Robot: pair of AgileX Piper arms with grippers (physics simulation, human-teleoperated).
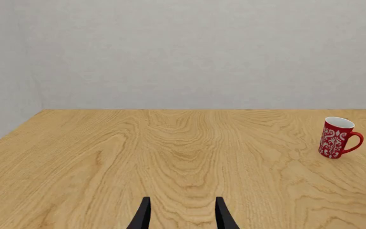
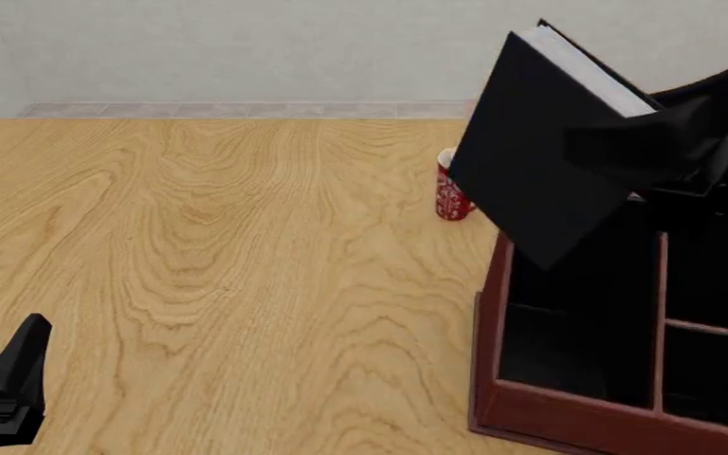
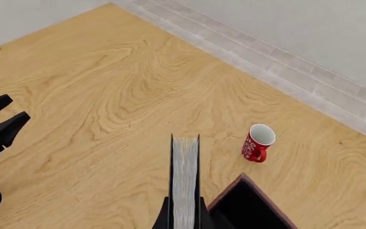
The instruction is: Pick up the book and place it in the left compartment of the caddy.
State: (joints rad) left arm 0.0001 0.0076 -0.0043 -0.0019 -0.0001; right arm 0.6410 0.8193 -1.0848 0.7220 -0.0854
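Nearest the camera in the front view, the left gripper [image 2: 10, 379] sits low at the table's near left corner, well apart from everything else, and its own wrist view shows the two dark fingers [image 1: 141, 214] spread with bare wood between them, holding nothing. The wooden table [image 2: 238, 265] runs broad and light-grained away from it. Over on the right, near the front edge, stands the caddy [image 2: 497, 379], reddish-brown outside, black inside, dividers visible, and its left compartment [image 2: 579, 322] is the long dark section running front to back along its left wall. Above that section, up in the air, hangs the book [image 2: 535, 161], black cover facing the camera, tilted, one lower corner dipping toward the compartment's far end, white page edge showing along the top. The right gripper [image 2: 667, 142] is clamped on it from the right side; the right wrist view looks straight down the page edge [image 3: 185, 181] pinched between the two black covers, the caddy's corner just beside it below. Farther back, standing upright on the table just beyond the caddy's far left corner, is a red mug [image 2: 453, 194] with white patterning. Behind it all, a pale wall [image 2: 212, 47].
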